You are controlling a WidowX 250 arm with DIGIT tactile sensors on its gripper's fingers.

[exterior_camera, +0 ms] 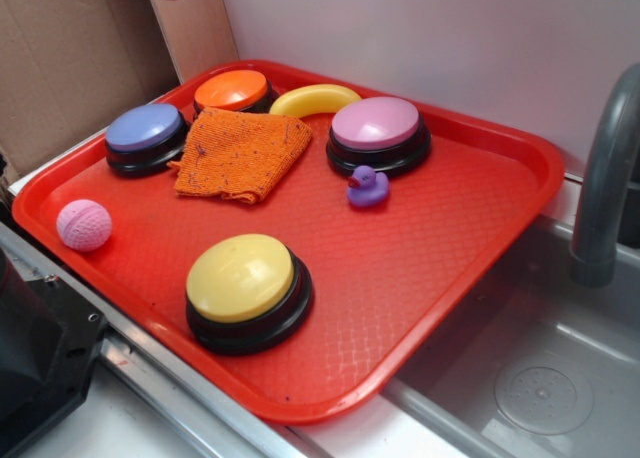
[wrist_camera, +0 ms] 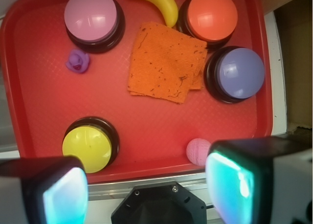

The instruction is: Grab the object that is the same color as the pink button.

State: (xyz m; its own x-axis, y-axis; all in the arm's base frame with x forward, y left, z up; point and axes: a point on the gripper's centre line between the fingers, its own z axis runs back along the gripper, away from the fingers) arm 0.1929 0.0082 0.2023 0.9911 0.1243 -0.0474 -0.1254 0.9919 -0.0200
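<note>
A red tray [exterior_camera: 520,168] lies on the surface beside a sink [exterior_camera: 560,378]. The pink ball [exterior_camera: 84,225] sits alone at the tray's near left corner in the exterior view, touching nothing; in the wrist view it shows at the tray's lower edge, partly hidden by the hand's right finger. The pink button [exterior_camera: 377,131] stands at the far side of the tray, with a purple duck [exterior_camera: 367,187] just in front of it and a banana [exterior_camera: 314,99] beside it. An orange cloth [exterior_camera: 240,155] lies folded between the pink button and a lavender button [exterior_camera: 146,137], its edge touching the latter. An orange button [exterior_camera: 234,90] stands behind the cloth, and a yellow button [exterior_camera: 246,289] near the front edge. The hand [wrist_camera: 146,190] hangs above the tray's edge, released and empty, its fingers [wrist_camera: 234,185] wide apart.
</note>
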